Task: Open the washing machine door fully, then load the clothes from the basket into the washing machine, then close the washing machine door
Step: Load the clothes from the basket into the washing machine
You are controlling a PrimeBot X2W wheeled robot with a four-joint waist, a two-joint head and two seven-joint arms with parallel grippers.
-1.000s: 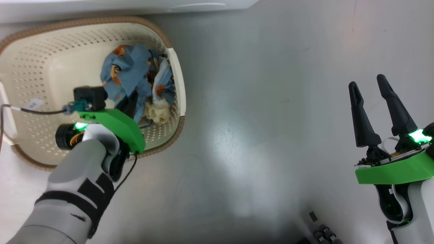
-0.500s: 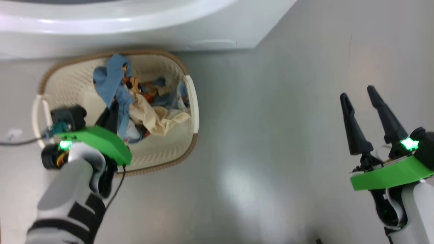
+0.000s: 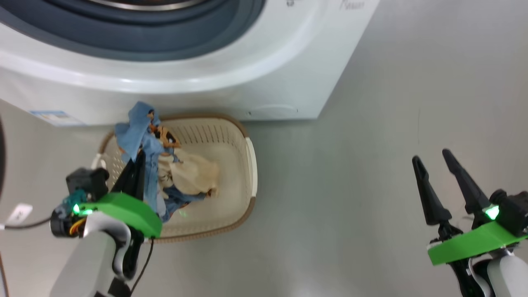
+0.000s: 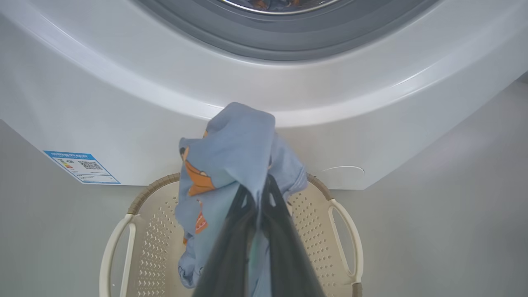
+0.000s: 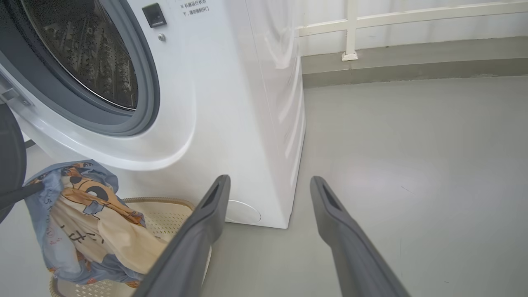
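1. Your left fingers (image 3: 138, 169) are closed on the clothes (image 3: 138, 126), left of centre in the head view
2. A blue bunch with orange print sticks up past the tips, and a cream piece hangs in the same bundle
3. The bundle hangs over the basket (image 3: 252, 165), its lower folds reaching down into it
4. The basket sits on the floor (image 3: 350, 185) just in front of the washer (image 3: 214, 86), which spans the top of the frame
5. In the right wrist view the drum (image 5: 82, 53) shows uncovered at upper left
6. Your right fingers (image 3: 422, 181) stand spread and hold nothing, at lower right, well apart from the basket
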